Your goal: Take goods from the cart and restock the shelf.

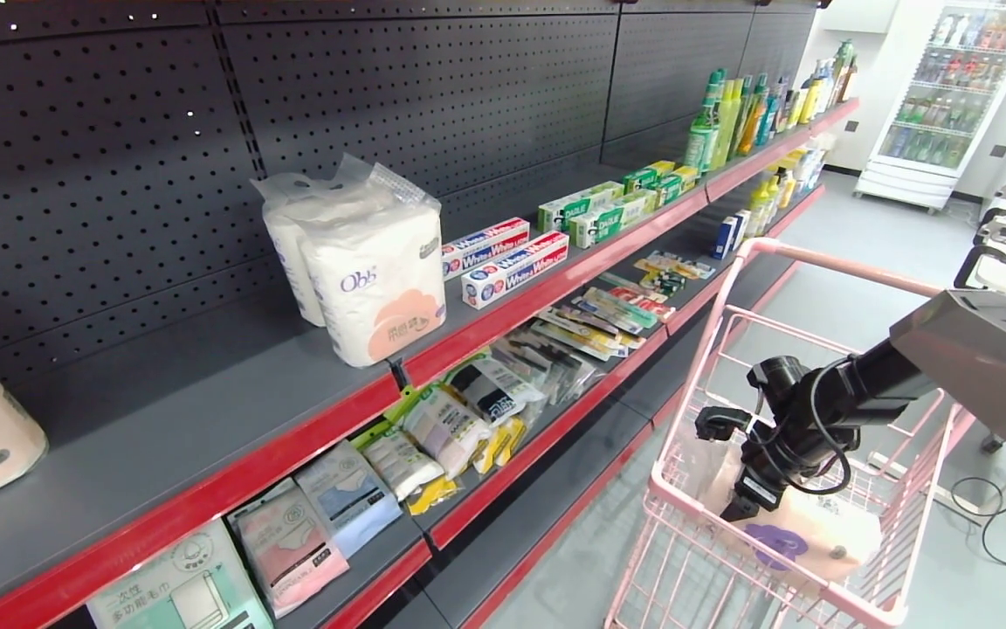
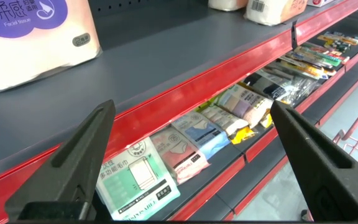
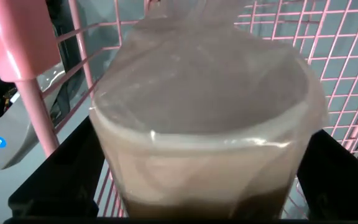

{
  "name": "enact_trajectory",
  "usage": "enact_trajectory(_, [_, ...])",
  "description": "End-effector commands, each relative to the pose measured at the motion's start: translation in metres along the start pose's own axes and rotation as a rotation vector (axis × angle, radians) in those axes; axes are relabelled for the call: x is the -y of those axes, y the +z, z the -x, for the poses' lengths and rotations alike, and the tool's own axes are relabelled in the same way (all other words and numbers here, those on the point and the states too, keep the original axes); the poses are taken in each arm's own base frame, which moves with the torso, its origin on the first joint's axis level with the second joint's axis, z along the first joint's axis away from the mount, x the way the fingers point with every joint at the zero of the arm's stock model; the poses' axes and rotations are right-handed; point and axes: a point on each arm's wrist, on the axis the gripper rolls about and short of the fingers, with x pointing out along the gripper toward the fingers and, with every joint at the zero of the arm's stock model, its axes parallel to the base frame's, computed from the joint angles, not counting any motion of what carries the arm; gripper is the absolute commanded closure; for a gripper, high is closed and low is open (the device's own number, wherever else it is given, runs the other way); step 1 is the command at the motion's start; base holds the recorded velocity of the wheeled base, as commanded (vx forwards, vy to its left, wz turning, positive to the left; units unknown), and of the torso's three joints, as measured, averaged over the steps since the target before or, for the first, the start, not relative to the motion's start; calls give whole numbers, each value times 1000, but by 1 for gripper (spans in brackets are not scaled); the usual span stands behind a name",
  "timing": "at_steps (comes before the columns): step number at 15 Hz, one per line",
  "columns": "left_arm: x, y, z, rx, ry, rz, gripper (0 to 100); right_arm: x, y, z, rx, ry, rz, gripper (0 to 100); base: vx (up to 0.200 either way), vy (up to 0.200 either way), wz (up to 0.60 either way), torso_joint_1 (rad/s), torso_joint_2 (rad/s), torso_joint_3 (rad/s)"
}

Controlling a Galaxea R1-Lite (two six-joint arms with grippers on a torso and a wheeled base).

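Right gripper (image 3: 197, 186) has the pack (image 3: 204, 112) between its open fingers; the slick wrap may slip, or snag the cart (image 3: 33, 93) rim beside it. Left gripper (image 2: 191, 112) is spread, empty.

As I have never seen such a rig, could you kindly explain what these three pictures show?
It is a two-armed robot restocking a shop. The wide picture comes from its head camera: a shelf holding tissue packs and toothpaste boxes, with a pink cart beside it. The other two come from cameras on its wrists. The left gripper is open and empty, facing the shelf. The right gripper is down in the cart around a plastic-wrapped pack; whether it grips it yet is unclear.
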Motion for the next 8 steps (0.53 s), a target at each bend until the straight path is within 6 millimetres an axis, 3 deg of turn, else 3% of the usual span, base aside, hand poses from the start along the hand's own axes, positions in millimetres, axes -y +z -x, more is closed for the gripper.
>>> enact_trajectory(1, [0,0,0,-1,2,0,0,0,0,3,2,-2,-1,0,0,0,0,0,0,0])
enact_trajectory(8, [0,0,0,-1,0,0,0,-4,-1,-5,-11,20,0,0,0,0,0,0,0,0])
